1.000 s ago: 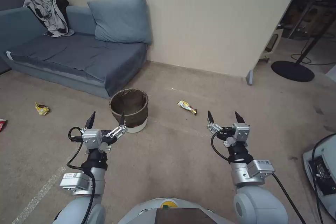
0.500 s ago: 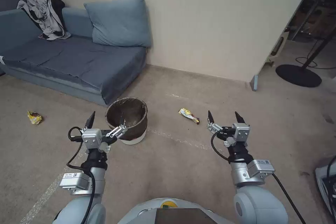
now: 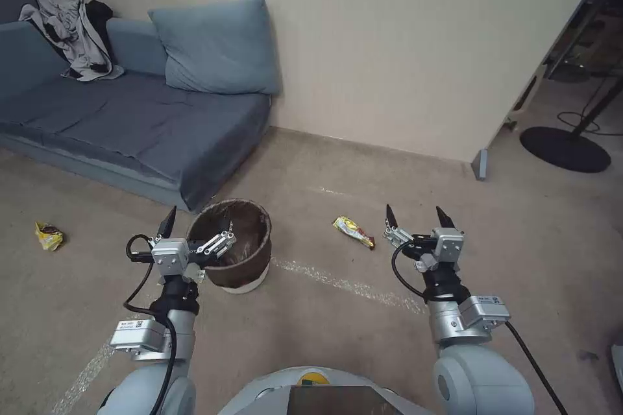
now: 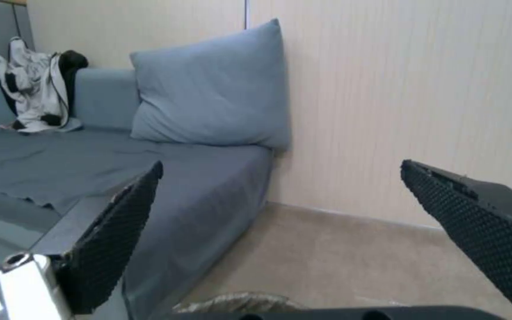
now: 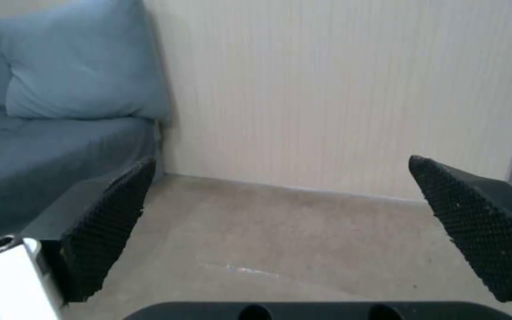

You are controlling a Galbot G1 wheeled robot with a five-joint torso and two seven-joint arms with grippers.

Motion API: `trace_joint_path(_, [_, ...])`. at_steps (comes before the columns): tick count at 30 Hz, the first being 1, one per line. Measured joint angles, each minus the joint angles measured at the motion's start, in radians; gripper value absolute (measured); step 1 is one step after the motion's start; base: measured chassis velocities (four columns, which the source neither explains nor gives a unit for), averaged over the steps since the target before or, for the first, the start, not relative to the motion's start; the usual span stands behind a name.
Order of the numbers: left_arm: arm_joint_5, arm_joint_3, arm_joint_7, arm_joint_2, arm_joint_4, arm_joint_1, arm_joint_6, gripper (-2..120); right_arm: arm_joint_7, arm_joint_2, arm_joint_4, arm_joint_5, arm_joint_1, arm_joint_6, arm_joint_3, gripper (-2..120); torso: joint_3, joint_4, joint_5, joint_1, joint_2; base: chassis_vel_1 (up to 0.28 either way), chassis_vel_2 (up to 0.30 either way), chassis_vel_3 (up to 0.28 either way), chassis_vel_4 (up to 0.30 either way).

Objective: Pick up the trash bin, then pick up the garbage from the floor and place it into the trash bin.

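Observation:
The trash bin (image 3: 228,245) stands upright on the carpet, white with a dark brown bag folded over its rim. My left gripper (image 3: 200,223) hangs open right in front of it, one fingertip over its opening; in the left wrist view the gripper (image 4: 282,164) is open with a bit of the bin's rim (image 4: 238,305) below. A yellow wrapper, garbage (image 3: 354,232), lies on the floor just left of and beyond my open right gripper (image 3: 415,213), also open in its wrist view (image 5: 281,159). Another yellow wrapper (image 3: 48,235) lies far left.
A blue sofa (image 3: 130,117) with a cushion (image 3: 217,45) and heaped clothes (image 3: 74,29) stands behind the bin. A beige wall (image 3: 389,45) ends at a partition corner (image 3: 480,165). A black round stand base (image 3: 564,149) sits at the right. Open carpet lies between the arms.
The whole head view has shifted: the camera moved, so the bin and wrappers now sit lower and nearer, the bin reaching my left gripper. Both arms hold the same pose, open.

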Motion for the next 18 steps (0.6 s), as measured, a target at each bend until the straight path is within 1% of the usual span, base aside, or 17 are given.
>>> trace_joint_path(4, [0.0, 0.0, 0.0, 0.0, 0.0, 0.0, -0.001, 100, 0.001, 0.0, 0.0, 0.005, 0.0, 0.005, -0.001, 100, 0.0, -0.0001, 0.0, 0.0, 0.0, -0.136, 0.124, 0.128, -0.131])
trace_joint_path(8, [0.0, 0.0, -0.001, 0.0, 0.0, 0.001, -0.002, 100, 0.001, -0.001, 0.0, 0.011, -0.001, 0.015, -0.003, 100, 0.0, 0.0, -0.0001, 0.0, 0.0, -0.091, 0.091, 0.069, -0.098])
trace_joint_path(10, [0.0, -0.001, -0.001, 0.0, 0.0, 0.001, -0.002, 100, 0.001, -0.001, 0.0, 0.012, -0.001, 0.017, -0.003, 100, 0.0, 0.0, 0.0, 0.0, 0.0, -0.019, 0.07, 0.051, -0.025])
trace_joint_path(18, [-0.014, -0.017, -0.004, 0.012, 0.0, -0.003, 0.004, 100, 0.002, -0.005, 0.001, 0.017, -0.004, 0.021, 0.002, 100, 0.0, -0.0001, 0.0, 0.0, 0.0, 0.0, 0.0, 0.0, 0.0])
